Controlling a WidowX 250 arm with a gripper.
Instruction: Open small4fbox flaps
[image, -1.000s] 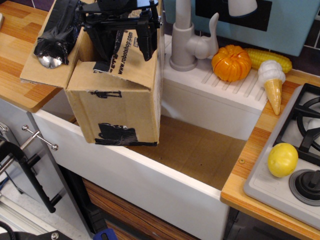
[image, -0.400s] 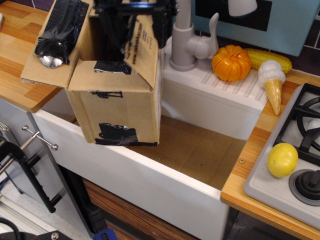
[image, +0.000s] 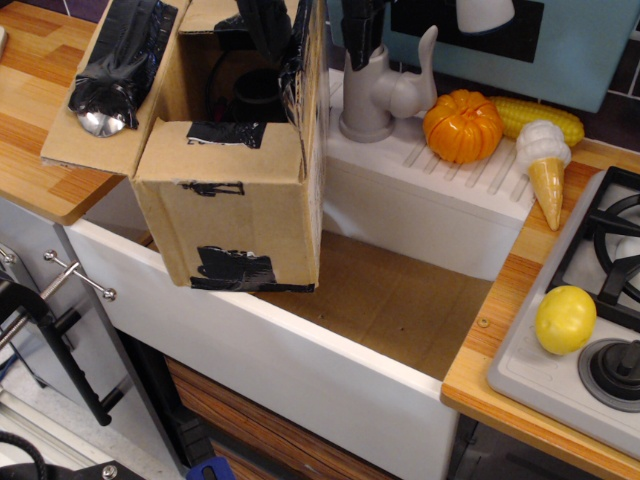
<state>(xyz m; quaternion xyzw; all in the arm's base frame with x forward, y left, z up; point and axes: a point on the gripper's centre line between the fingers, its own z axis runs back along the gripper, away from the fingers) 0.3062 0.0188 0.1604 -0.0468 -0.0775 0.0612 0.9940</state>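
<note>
The small4fbox (image: 235, 215), brown cardboard with black tape patches, stands in the left end of the sink. Its left flap (image: 110, 70), covered in black tape, lies folded out over the wooden counter. Its right flap (image: 312, 70) stands about upright, with black tape on its inner face. The box mouth is open and something dark (image: 258, 95) shows inside. My black gripper (image: 315, 20) is at the top edge of the view. One finger (image: 265, 22) is inside the right flap, the other (image: 362, 20) outside it, set well apart. Its upper part is cut off.
A grey faucet (image: 365, 95) stands right beside the raised flap. A toy pumpkin (image: 463, 125), corn (image: 545, 118) and ice cream cone (image: 545, 170) lie on the white drainer. A lemon (image: 565, 318) sits on the stove (image: 560, 380). The sink (image: 400, 290) floor is brown.
The right flap, printed "robotshop.com", has swung up from lying over the opening to about upright. My gripper has moved up and to the right with it.
</note>
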